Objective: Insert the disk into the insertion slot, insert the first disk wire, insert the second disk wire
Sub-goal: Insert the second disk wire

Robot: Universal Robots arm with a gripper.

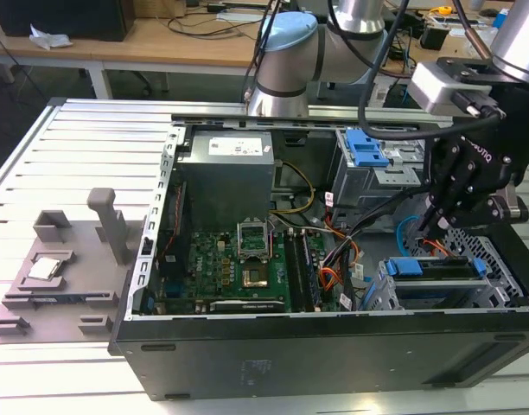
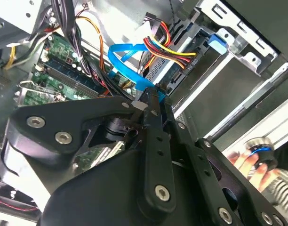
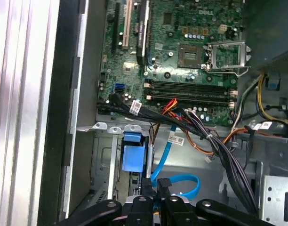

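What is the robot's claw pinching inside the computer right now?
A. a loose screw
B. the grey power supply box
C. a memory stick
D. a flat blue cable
D: in the second wrist view the gripper has its fingertips closed on the end of the flat blue cable, which loops up beside the red and yellow wires next to the disk.
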